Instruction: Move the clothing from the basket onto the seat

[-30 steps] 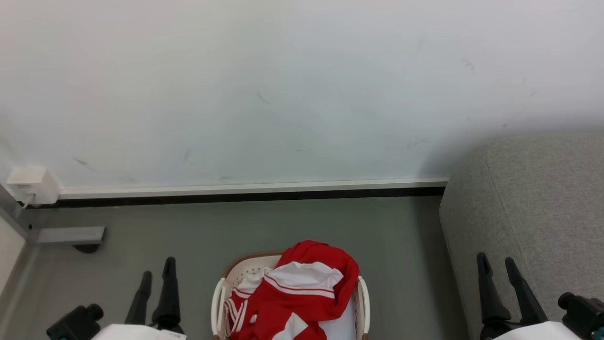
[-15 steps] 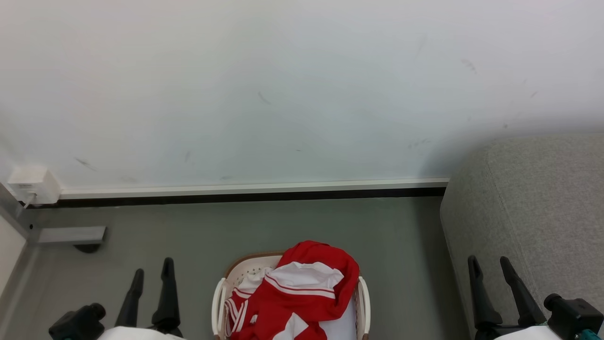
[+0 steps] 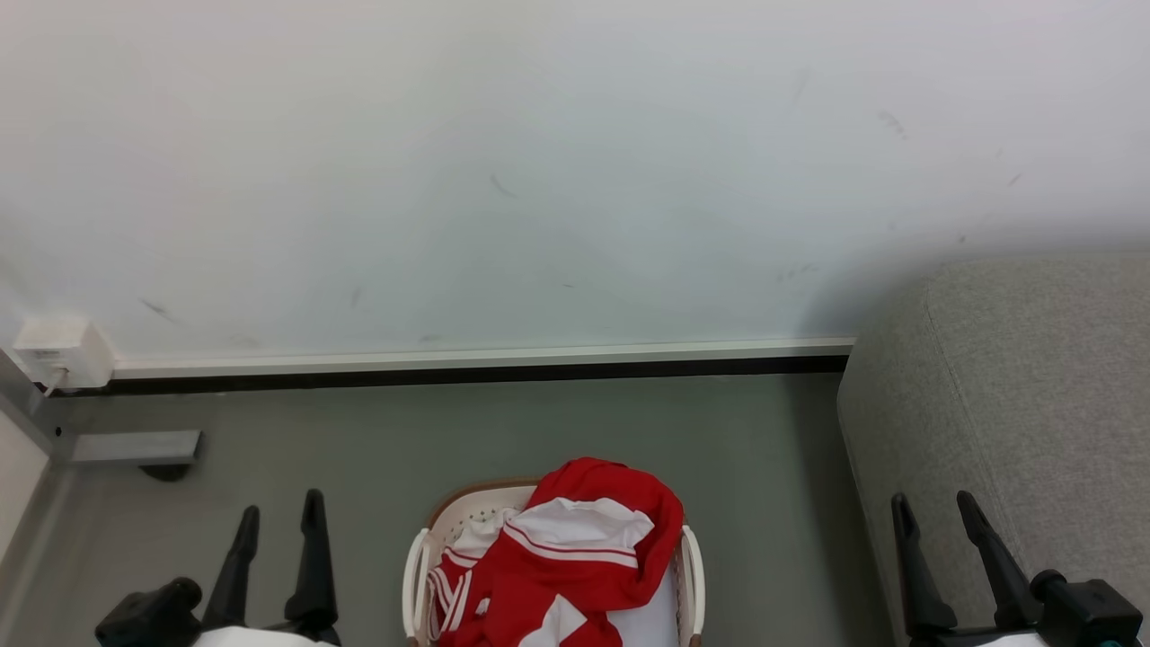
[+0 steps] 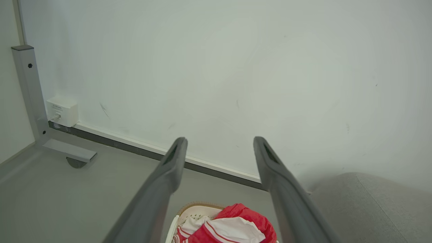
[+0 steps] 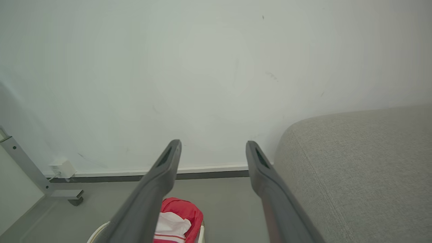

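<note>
Clothing (image 3: 575, 557): red and white garments with thin white stripes, heaped in the basket (image 3: 416, 575), filling most of it; a red fold lies over the far right corner of the rim. The cream basket stands on the grey floor (image 3: 449, 431) at bottom centre of the head view, between the two grippers and apart from both. Seat (image 3: 1033, 386): light grey fabric, rounded edge, to the robot's right of the basket, with a strip of floor between them. Left gripper (image 3: 280, 505): fingers spread wide, nothing held, over bare floor to the left of the basket. Right gripper (image 3: 933, 499): fingers likewise spread wide, nothing held, near the seat's front edge. Both wrist views show a clear gap between each pair of fingers. Behind everything, a pale wall (image 3: 539, 180) with a white baseboard (image 3: 485, 352). A small white box (image 3: 61, 350) sits low on the wall at far left, with a grey metal foot (image 3: 135, 447) on the floor just below.
</note>
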### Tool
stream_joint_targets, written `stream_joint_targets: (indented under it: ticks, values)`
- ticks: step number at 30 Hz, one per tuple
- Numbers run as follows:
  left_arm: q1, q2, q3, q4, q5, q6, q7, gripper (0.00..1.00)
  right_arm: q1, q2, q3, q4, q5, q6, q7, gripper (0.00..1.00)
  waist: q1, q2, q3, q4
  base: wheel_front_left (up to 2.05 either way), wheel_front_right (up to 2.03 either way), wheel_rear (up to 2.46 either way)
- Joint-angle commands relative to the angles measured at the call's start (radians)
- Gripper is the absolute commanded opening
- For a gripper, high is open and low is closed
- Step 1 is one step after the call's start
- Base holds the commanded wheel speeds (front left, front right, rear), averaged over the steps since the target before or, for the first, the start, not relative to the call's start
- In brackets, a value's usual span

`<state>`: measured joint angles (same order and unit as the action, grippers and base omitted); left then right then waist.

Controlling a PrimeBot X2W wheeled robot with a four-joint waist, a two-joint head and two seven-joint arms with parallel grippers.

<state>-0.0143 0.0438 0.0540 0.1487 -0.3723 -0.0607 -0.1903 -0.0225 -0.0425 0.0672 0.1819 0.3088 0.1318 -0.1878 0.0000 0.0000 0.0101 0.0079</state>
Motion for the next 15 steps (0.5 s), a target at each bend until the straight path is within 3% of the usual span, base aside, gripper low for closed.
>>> stream_joint_targets:
  ticks: [1,15]
  values:
    - [0.004,0.009,0.003,-0.010,0.022,0.001,-0.006,1.00,0.002,-0.010,-0.002,-0.010,-0.013,-0.001,-0.010,1.00,0.0000,0.0000,0.000,0.000,0.00,0.00,0.00]
    - [0.014,0.010,0.007,0.009,0.122,-0.008,-0.036,1.00,0.017,-0.011,-0.012,-0.001,-0.105,-0.002,-0.039,1.00,0.0000,0.0000,0.000,-0.002,0.00,0.00,0.00]
